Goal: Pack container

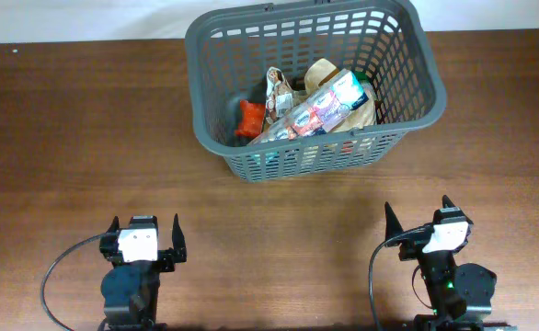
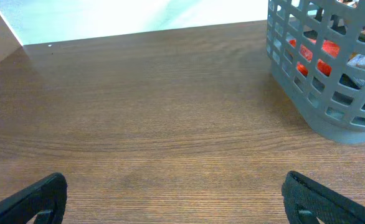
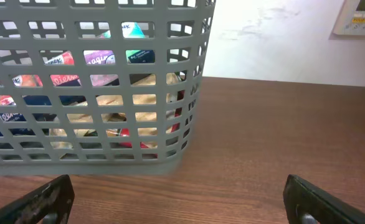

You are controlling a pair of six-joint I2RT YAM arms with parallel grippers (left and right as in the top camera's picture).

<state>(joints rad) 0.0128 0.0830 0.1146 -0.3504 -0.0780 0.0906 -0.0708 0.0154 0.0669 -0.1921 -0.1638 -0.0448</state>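
The dark grey slotted container stands at the far middle of the wooden table. It holds a long multipack of colourful packets, a red item, a small printed pouch and a tan bag. The container also shows at the right of the left wrist view and at the left of the right wrist view. My left gripper is open and empty near the front left. My right gripper is open and empty near the front right. Both are well short of the container.
The brown wooden table runs to a white wall at its far edge. A white wall panel shows at the top right of the right wrist view.
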